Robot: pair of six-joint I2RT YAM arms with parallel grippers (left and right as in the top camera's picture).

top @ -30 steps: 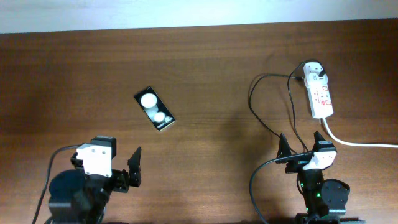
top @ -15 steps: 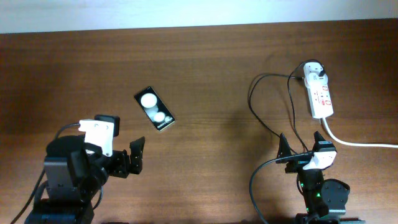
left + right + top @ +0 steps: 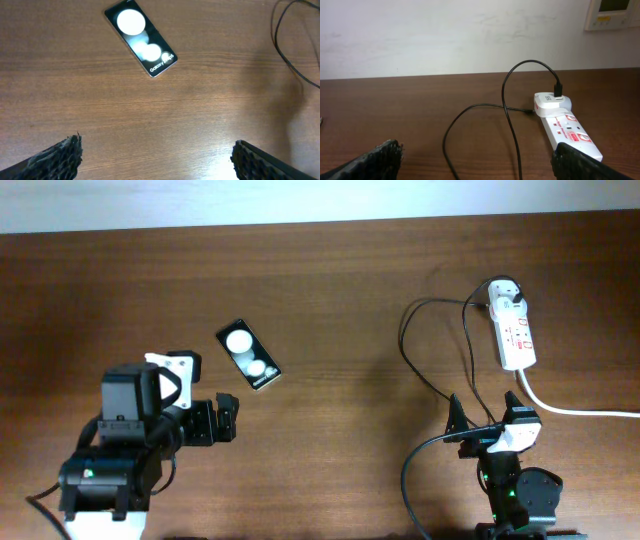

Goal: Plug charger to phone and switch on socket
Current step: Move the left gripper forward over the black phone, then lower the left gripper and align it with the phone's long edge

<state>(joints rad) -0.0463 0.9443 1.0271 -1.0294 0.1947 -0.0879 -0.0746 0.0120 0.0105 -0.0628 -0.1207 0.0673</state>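
Note:
The black phone (image 3: pixel 249 355) lies face up on the table at centre left, slanted, with two white round spots; it also shows in the left wrist view (image 3: pixel 140 36). My left gripper (image 3: pixel 225 420) is open and empty, just below and left of the phone (image 3: pixel 157 152). The white socket (image 3: pixel 513 330) lies at the far right, with an adapter (image 3: pixel 505 292) plugged into its far end. The thin black charger cable (image 3: pixel 410 350) loops left from it; it also shows in the right wrist view (image 3: pixel 507 115). My right gripper (image 3: pixel 485 415) is open and empty, near the socket's (image 3: pixel 567 131) front end.
The socket's thick white cord (image 3: pixel 580 410) runs off to the right edge. A white wall stands behind the table's far edge (image 3: pixel 470 77), with a wall panel (image 3: pixel 612 12) at the upper right. A loop of the cable shows at the left wrist view's top right (image 3: pixel 290 55).
My left arm has moved forward and right, towards the phone, and its gripper now sits closer under it. The right arm, phone, cable and socket have not moved.

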